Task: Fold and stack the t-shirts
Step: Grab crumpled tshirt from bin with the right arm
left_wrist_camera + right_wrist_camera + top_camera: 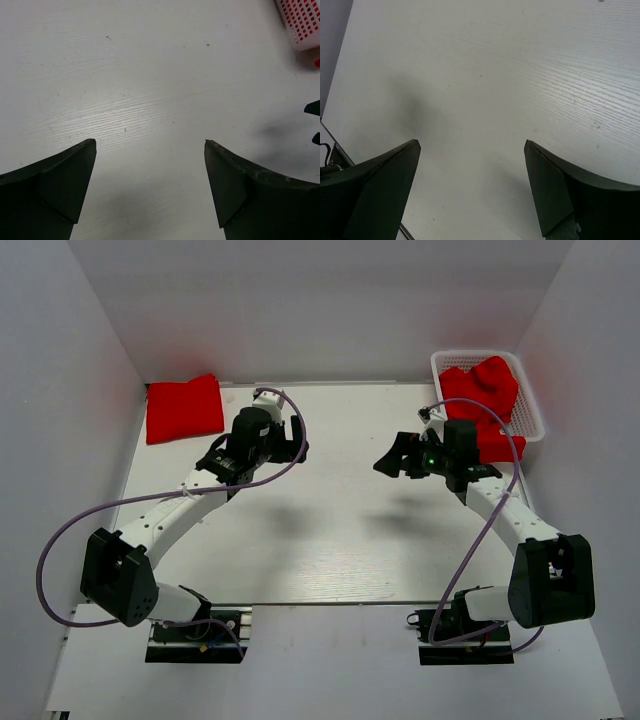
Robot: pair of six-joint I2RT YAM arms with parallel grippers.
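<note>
Hovering over the table (340, 540), both arms carry nothing. On the left gripper (150, 144) the jaws are spread wide, with only bare wood grain between them. The right gripper (470, 142) is likewise parted wide and empty. One folded shirt (184, 408) lies flat at the table's far left corner, well apart from either arm. The crumpled shirts (482, 385) are heaped in the basket (529, 390) at the far right corner, and red cloth spills over its near side beside the right arm. The grippers face each other across the middle, well apart.
</note>
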